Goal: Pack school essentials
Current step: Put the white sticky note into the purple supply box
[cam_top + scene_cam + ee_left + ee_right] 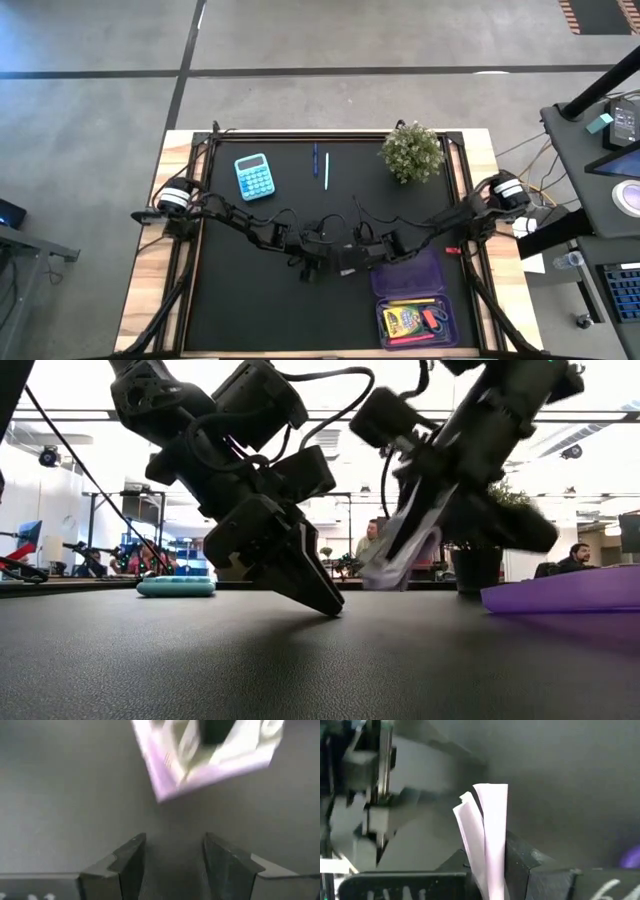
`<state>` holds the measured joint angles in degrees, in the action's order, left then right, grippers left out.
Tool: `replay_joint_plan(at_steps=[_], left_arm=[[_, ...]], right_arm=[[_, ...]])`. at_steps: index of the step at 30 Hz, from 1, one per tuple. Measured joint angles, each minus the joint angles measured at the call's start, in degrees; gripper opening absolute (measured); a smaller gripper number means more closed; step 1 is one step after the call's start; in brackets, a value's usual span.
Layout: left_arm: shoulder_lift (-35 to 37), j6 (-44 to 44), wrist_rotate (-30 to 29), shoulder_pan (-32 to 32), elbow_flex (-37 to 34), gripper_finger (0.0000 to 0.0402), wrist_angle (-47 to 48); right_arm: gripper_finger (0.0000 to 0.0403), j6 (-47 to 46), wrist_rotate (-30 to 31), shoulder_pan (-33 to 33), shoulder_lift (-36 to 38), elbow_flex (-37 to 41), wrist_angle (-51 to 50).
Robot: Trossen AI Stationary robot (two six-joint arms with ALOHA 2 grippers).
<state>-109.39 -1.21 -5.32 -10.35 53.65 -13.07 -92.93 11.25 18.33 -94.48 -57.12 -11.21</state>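
We pinch one pale lilac-white packet (487, 840) between our right gripper's (492, 870) fingers, lifted off the black tabletop (250, 300). Our left gripper's (172, 857) fingers are spread and empty, just beside it, tips near the tabletop. Beside our right fingers lies one purple case (410, 300) holding one crayon box (402, 320). Well beyond both sit two pens (320, 165), one blue calculator (253, 176) and one potted plant (412, 152).

Counted on the black-matted counter (220, 300): one light-blue calculator (253, 176), two thin blue pens (320, 165), one bushy green potted plant (411, 152), one translucent purple plastic case (410, 275), one yellow-green crayon box (401, 321), one folded white-and-lilac packet (485, 835). Two grippers are present.
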Motion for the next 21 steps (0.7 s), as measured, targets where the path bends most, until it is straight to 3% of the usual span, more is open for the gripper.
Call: replay_joint_plan(at_steps=[11, 21], left_arm=[[0.55, -0.14, 0.04, 0.0, -0.11, 0.0185, 0.88], [0.55, -9.76, 0.02, 0.0, -0.11, 0.0185, 0.51]], right_arm=[[0.0043, 3.49, -13.96, 9.49, 14.13, -0.12, -10.92], [0.0043, -8.23, -22.24, 25.71, 17.39, -0.15, -23.51]])
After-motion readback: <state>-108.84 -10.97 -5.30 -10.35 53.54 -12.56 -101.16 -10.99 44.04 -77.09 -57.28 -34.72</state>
